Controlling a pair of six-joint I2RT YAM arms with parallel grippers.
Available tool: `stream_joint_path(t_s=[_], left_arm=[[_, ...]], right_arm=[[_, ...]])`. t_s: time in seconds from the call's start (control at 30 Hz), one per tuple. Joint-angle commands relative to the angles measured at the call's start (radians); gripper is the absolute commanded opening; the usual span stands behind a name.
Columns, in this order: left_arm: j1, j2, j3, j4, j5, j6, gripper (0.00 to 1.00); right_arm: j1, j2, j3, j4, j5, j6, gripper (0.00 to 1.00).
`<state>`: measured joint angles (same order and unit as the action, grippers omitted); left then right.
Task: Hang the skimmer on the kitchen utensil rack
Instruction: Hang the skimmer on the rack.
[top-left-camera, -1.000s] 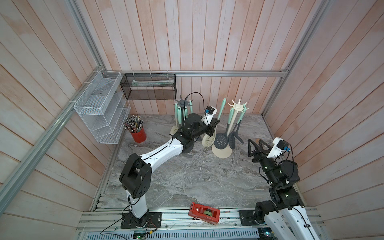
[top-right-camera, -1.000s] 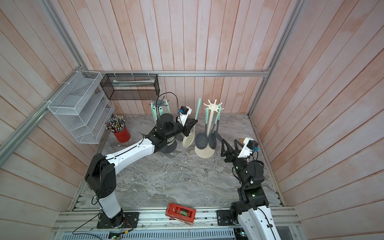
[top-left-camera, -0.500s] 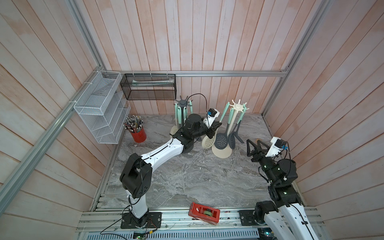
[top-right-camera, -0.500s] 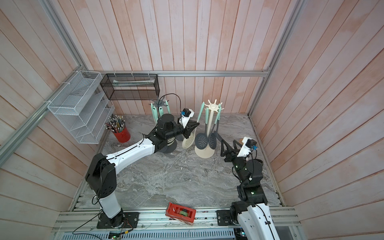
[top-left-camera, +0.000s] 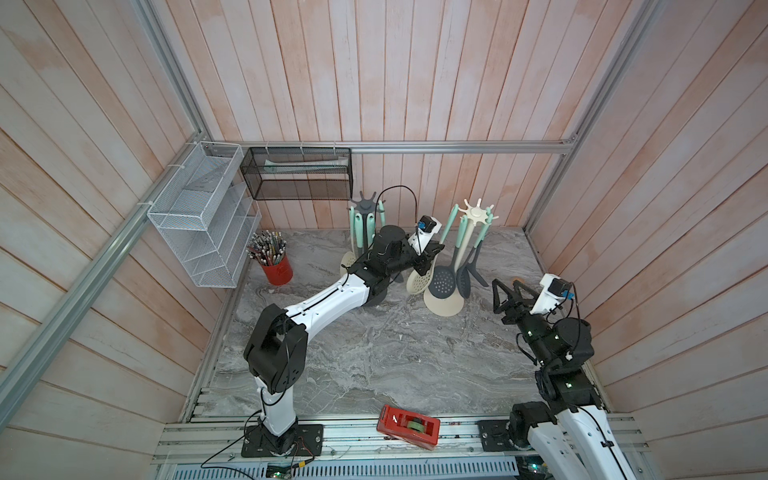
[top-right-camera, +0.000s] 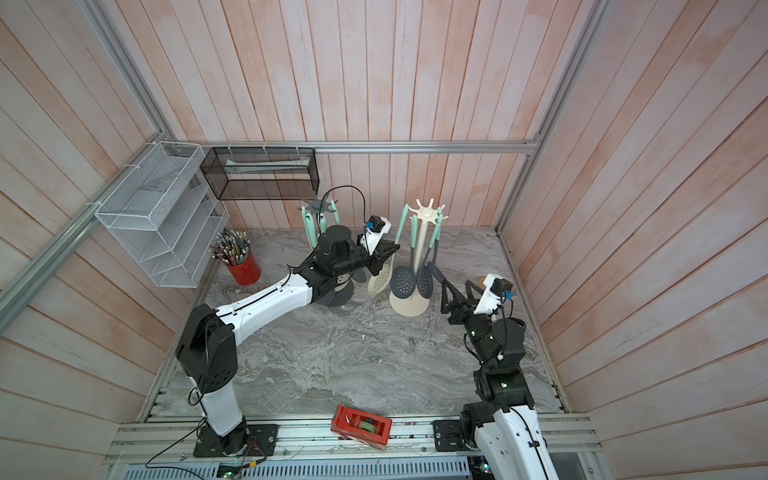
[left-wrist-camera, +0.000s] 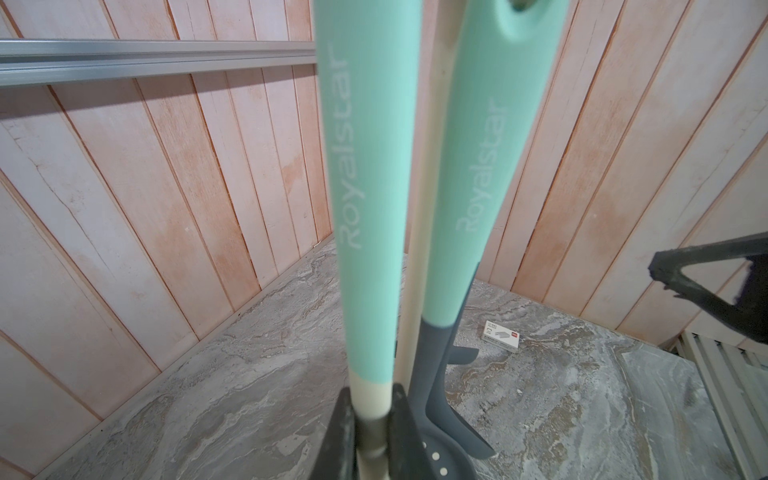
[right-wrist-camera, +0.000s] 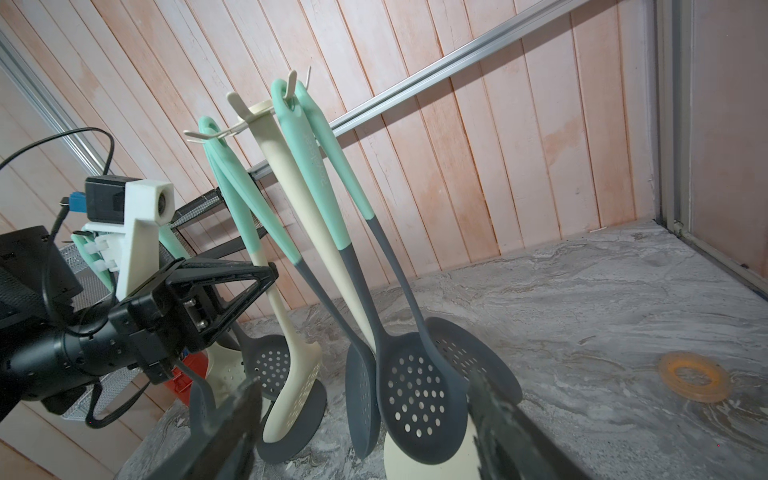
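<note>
The skimmer stands nearly upright just beside the utensil rack, head down. The left pincer is clamped on its cream neck, below the teal handle. The right pincer stands spread wide, holding nothing, near the rack.

The brand name "Royalstar" is printed in pale letters along the mint-green skimmer handle and again along the grey utensil's handle beside it, while the print on the small white box cannot be read.
</note>
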<state>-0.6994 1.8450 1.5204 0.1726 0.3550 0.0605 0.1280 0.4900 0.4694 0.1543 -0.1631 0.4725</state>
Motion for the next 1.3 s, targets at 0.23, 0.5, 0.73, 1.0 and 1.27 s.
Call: stream_joint_path(t_s=[0.23,0.5,0.73,1.0,1.27], left_arm=[[0.012,0.0,0.004,0.046,-0.07,-0.013,0.0],[0.014,0.014,0.038,0.003,-0.097,0.017,0.0],[-0.001,0.01,0.055,-0.031,-0.114,0.054,0.0],[-0.007,0.008,0.052,-0.03,-0.118,0.053,0.0],[-0.042,0.008,0.05,-0.02,-0.244,0.063,0.0]], right_arm=[[-0.011,0.006,-0.02,0.035,-0.032,0.017,0.79],[-0.018,0.006,-0.025,0.041,-0.042,0.023,0.79],[-0.024,0.012,-0.032,0.053,-0.051,0.029,0.79],[-0.028,0.017,-0.033,0.058,-0.062,0.036,0.79],[-0.033,0.016,-0.032,0.057,-0.067,0.042,0.79]])
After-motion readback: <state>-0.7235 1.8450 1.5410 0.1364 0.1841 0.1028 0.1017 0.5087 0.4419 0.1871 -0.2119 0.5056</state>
